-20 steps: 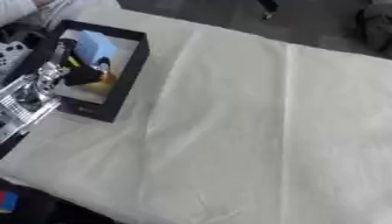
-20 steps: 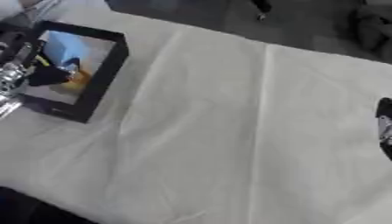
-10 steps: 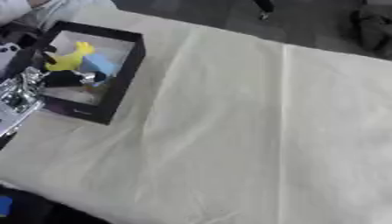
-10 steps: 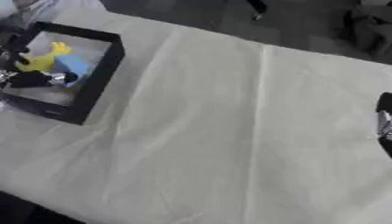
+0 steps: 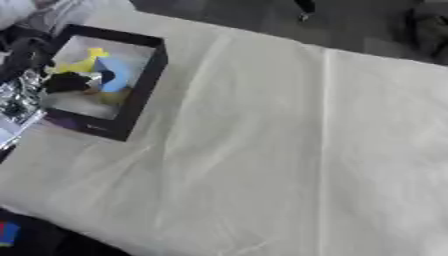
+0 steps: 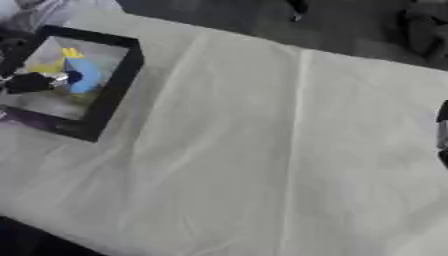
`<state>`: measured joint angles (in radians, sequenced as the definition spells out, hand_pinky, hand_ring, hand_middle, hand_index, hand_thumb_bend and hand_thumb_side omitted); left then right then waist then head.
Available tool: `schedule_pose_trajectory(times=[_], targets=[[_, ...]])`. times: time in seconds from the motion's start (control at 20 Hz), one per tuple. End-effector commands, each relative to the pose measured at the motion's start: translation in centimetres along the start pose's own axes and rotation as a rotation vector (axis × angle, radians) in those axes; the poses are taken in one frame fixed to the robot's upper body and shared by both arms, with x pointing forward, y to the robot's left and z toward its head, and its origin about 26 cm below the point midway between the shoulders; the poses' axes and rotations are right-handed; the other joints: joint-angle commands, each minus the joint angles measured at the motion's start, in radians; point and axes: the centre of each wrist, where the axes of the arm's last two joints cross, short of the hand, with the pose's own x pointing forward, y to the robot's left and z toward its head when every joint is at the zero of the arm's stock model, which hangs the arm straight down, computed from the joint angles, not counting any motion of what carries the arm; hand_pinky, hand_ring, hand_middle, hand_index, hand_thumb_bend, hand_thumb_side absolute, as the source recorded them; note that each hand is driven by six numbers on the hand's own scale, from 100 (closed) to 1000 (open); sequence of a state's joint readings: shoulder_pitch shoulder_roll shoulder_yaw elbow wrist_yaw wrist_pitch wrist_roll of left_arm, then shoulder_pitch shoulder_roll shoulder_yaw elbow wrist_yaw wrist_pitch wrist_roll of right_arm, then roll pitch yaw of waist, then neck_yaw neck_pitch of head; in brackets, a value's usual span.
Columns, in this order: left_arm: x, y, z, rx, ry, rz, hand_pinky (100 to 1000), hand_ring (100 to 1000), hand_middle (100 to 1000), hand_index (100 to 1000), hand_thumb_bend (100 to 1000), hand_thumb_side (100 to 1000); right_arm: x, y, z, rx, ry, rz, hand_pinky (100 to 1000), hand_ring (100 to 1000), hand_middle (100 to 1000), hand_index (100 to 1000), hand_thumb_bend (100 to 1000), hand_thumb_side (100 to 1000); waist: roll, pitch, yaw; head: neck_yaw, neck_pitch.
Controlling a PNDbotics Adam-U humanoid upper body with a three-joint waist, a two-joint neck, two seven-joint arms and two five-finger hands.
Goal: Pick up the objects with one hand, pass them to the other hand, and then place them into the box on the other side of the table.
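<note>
Here the left hand (image 5: 26, 82) (fingers unclear) reaches over the box (image 5: 140, 92).

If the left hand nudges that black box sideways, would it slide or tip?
The black box would probably slide rather than tip: it sits low and wide on the white cloth. It looks light, holding only a few small things, and the cloth may bunch along its existing creases.

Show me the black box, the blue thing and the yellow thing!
black box (image 5: 140, 95), left eye view, on its right wall.
blue thing (image 5: 115, 75), left eye view, on its middle.
yellow thing (image 5: 83, 64), left eye view, on its middle.
</note>
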<state>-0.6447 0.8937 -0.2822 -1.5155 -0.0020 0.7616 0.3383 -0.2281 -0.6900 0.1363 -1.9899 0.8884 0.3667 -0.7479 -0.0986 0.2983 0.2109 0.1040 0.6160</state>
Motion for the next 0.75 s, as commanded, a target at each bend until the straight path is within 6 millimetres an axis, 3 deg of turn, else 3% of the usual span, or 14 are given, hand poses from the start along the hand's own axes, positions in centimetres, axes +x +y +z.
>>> schedule_pose_trajectory(times=[0.05, 0.15, 0.25, 0.55, 0.6, 0.75], targets=[[3.0, 3.8, 3.0, 0.191, 0.005, 0.086, 1000, 473, 727, 876, 501, 766, -0.9, -0.7, -1.2, -0.187, 0.134, 0.134, 672, 780, 769, 753, 220, 252, 0.011, -0.025, 0.005, -0.058, 0.01], [4.6, 4.9, 6.3, 0.188, -0.084, 0.202, 1000, 425, 712, 871, 416, 815, -1.4, -0.9, -1.3, -0.185, 0.161, 0.129, 679, 797, 785, 768, 170, 273, 0.013, -0.026, 0.008, -0.108, 0.012], [5.1, 5.1, 8.1, 0.172, -0.143, 0.323, 1000, 418, 708, 870, 411, 815, -1.8, -1.0, -1.1, -0.173, 0.185, 0.11, 674, 807, 790, 777, 122, 287, 0.015, -0.027, 0.009, -0.15, 0.013], [3.4, 2.5, 9.0, 0.124, -0.253, 0.676, 1000, 424, 705, 889, 468, 775, -2.6, -1.1, 0.1, -0.104, 0.252, -0.026, 653, 817, 802, 785, 100, 311, 0.028, -0.03, 0.011, -0.217, 0.017], [3.2, 1.9, 9.2, 0.128, -0.262, 0.746, 1000, 443, 713, 893, 522, 742, -2.5, -1.0, 0.6, -0.077, 0.301, -0.079, 602, 816, 802, 787, 100, 385, 0.033, -0.032, 0.013, -0.228, 0.02], [2.3, 0.2, 9.6, 0.131, -0.303, 0.911, 1000, 478, 732, 891, 553, 739, -2.8, -1.0, 1.2, -0.022, 0.438, -0.295, 563, 815, 801, 786, 100, 443, 0.044, -0.037, 0.015, -0.245, 0.023]])
